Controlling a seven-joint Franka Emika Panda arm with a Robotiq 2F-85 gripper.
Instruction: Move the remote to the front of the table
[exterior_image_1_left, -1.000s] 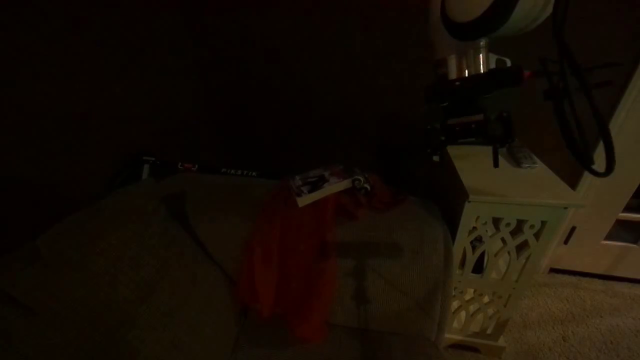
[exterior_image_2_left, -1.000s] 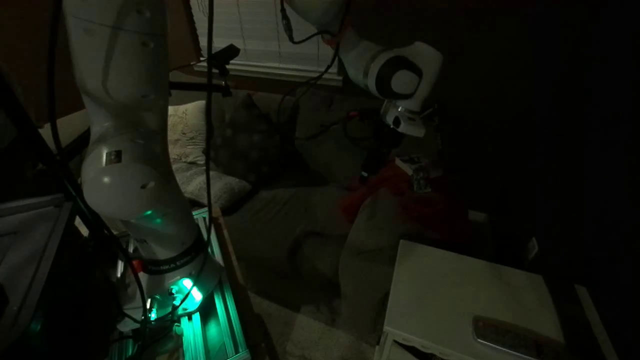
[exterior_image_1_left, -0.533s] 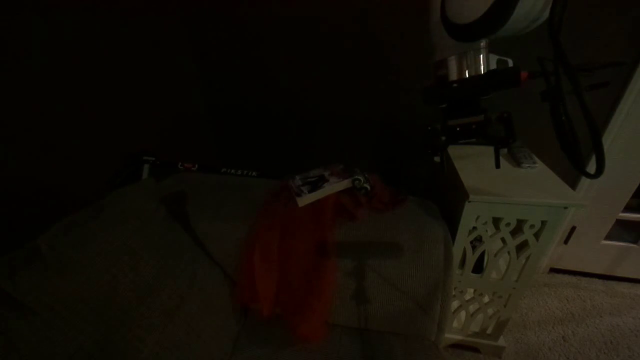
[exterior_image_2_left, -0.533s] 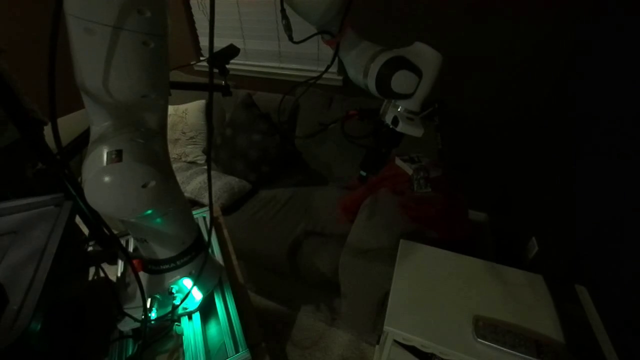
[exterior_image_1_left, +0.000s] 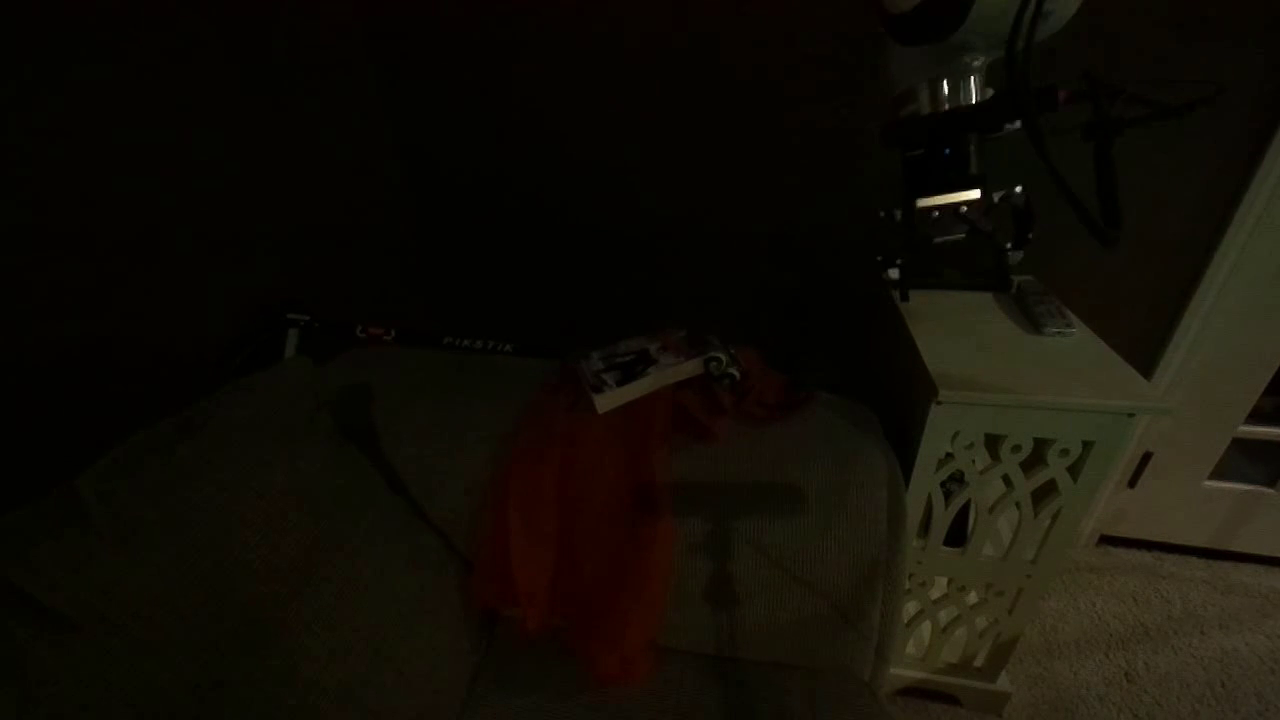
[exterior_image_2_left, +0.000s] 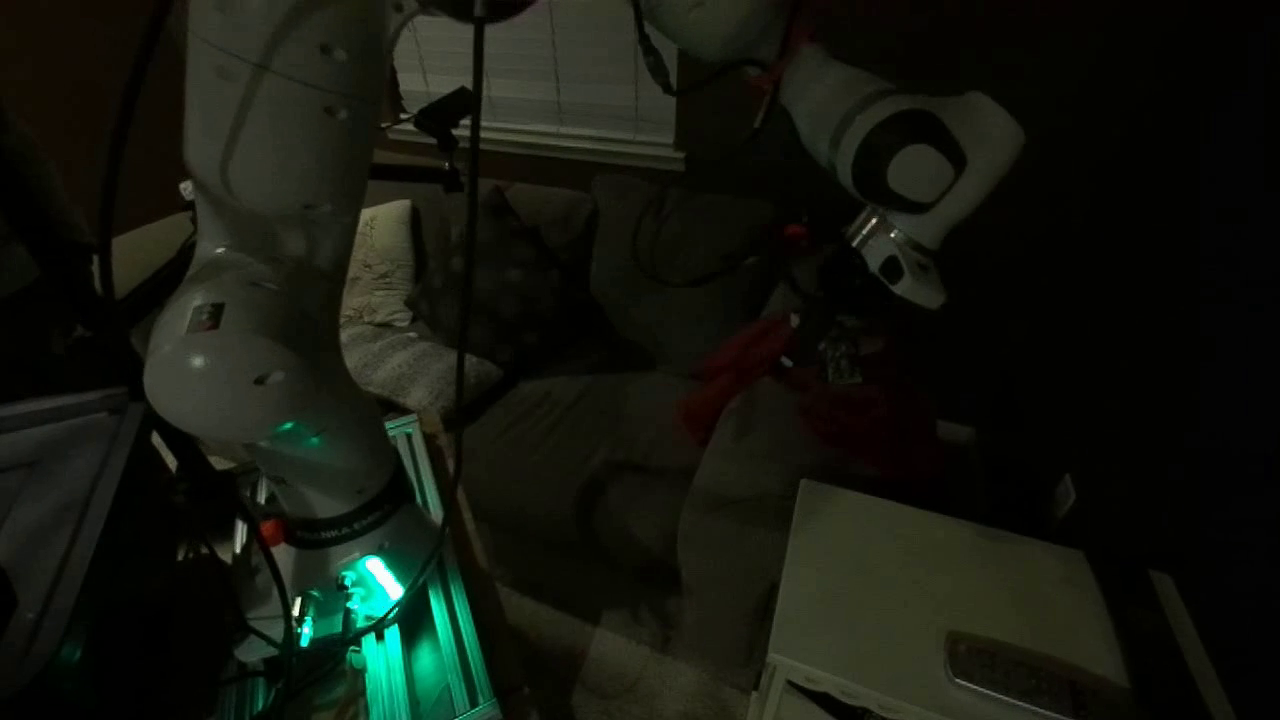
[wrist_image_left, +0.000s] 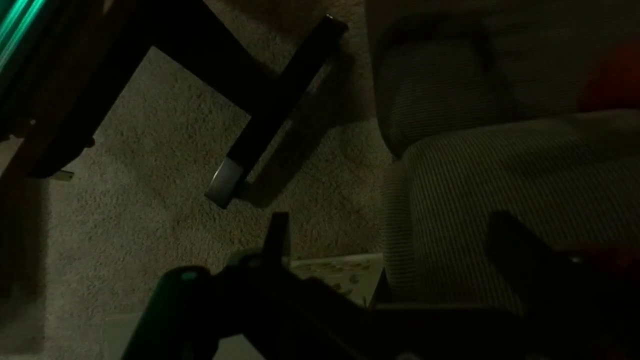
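Wrist view shows the gripper with its fingers spread wide above the carpet and sofa. In both exterior views the remote lies on the white table; in an exterior view it is well apart from the gripper.

A slim oblong remote lies flat at right in an exterior view. Beneath it stands a white side table with lattice cut-outs.
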